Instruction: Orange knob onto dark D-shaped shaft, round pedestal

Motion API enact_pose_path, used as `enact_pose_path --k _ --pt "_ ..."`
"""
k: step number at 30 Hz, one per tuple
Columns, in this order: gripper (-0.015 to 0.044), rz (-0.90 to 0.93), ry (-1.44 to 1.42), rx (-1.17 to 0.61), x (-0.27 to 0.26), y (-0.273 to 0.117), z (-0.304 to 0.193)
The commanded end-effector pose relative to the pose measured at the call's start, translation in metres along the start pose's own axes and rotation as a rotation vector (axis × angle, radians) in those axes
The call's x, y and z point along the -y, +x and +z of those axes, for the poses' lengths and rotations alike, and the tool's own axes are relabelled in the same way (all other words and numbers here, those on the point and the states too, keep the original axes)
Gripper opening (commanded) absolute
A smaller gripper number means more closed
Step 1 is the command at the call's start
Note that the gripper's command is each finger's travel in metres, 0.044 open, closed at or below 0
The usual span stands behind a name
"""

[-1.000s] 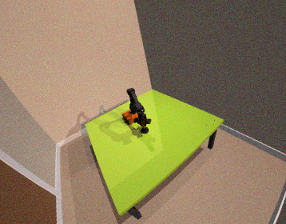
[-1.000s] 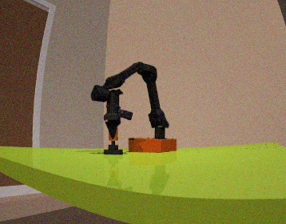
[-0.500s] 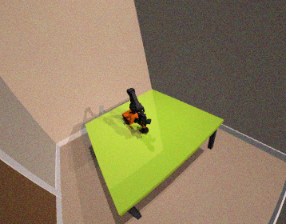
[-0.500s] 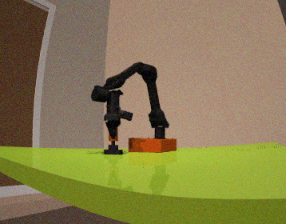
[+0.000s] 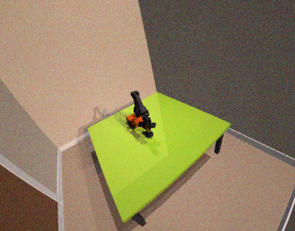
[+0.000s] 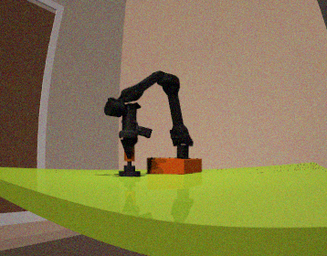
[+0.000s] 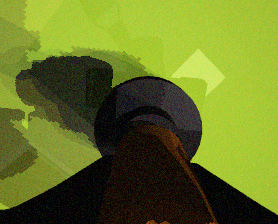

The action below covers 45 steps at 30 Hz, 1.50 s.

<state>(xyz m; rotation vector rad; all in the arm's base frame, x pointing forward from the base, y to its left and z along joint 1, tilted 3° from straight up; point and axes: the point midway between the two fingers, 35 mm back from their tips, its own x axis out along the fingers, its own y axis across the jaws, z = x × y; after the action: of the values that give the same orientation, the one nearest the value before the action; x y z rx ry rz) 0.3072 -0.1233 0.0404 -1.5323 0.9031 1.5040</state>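
The orange knob (image 5: 148, 129) (image 6: 131, 157) (image 7: 150, 175) is held upright between the fingers of my gripper (image 6: 129, 154) (image 7: 150, 166), which is shut on it. The dark round pedestal (image 5: 147, 134) (image 6: 130, 174) (image 7: 187, 107) stands on the table directly below the knob. In the exterior view a narrow dark part shows between the knob's lower edge and the pedestal's wide base, so the knob is above that base. In the wrist view the knob covers the shaft. The flat sides of the hole and shaft are hidden.
The arm's orange base block (image 5: 133, 120) (image 6: 171, 165) stands on the green table (image 5: 187, 128) (image 6: 248, 201) close to the pedestal. The dark arm arches from it over the pedestal. Shadows and a pale bright patch lie on the table in the wrist view.
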Motion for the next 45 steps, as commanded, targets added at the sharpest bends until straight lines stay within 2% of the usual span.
enact_pose_path --k 1,45 --pt "0.0000 -0.005 -0.006 -0.001 0.0009 0.0000 0.0000" --pt "0.0000 -0.005 -0.055 -0.001 0.0044 -0.0012 -0.0041"
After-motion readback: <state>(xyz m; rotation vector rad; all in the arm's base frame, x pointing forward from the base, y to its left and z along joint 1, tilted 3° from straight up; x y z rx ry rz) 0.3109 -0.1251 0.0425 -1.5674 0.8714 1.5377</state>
